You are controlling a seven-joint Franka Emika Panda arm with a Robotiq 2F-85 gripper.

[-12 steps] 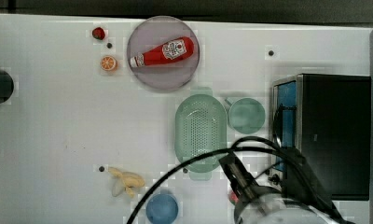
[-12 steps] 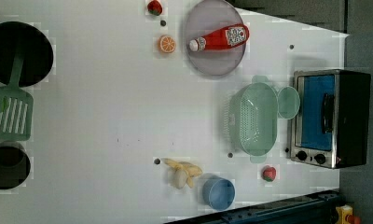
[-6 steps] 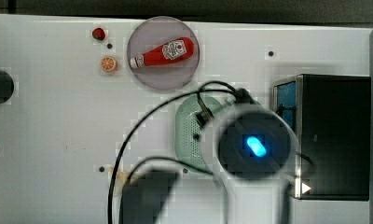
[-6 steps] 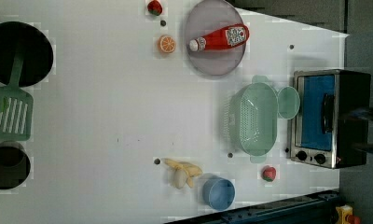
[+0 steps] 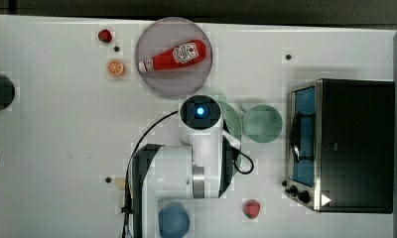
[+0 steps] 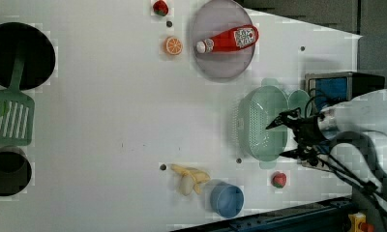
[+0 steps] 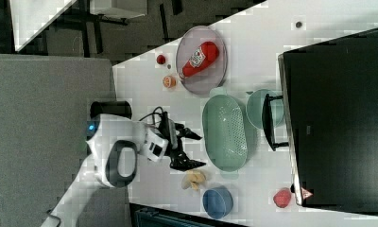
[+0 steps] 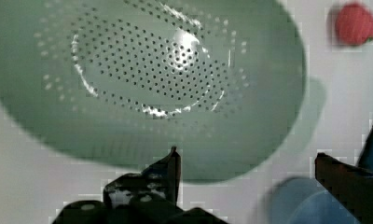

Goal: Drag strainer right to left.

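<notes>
The strainer (image 6: 261, 123) is a pale mint-green oval basin with a dotted bottom, standing on the white table beside the toaster oven. My gripper (image 6: 283, 137) hangs open over the strainer's side farthest from the oven, nothing between its black fingers. In the right view the gripper (image 7: 198, 150) shows raised, just off the right view's left of the strainer (image 7: 225, 132). The wrist view looks down into the strainer (image 8: 175, 70), with the gripper (image 8: 254, 172) spread wide over its rim. In the top view my arm (image 5: 200, 129) covers most of the strainer (image 5: 234, 121).
A pale green cup (image 6: 298, 101) touches the strainer between it and the toaster oven (image 5: 343, 144). A grey-lilac plate (image 6: 206, 72) holds a ketchup bottle (image 6: 228, 39). A strawberry (image 6: 278, 180), blue cup (image 6: 226, 199) and banana (image 6: 189, 176) lie near the table's front edge.
My arm has swung in from the table's edge and now stands over the strainer. The strainer and the other objects have not moved.
</notes>
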